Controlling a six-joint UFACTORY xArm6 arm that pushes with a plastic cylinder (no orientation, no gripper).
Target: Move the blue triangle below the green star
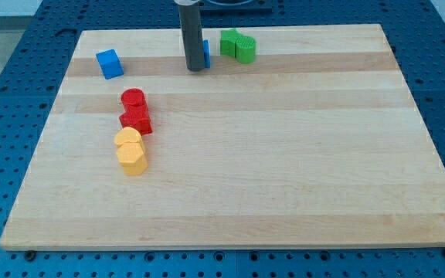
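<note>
Contact looks made at the counter's (284,154) top edge, where my tip (197,69), a bare rod with no jaws, hides most of the blue triangle (206,52), just left of the green blocks (238,45); next, a downward-right nudge seems needed.

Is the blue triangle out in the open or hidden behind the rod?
Mostly hidden: only a blue sliver shows right of my tip, left of the green blocks.
</note>
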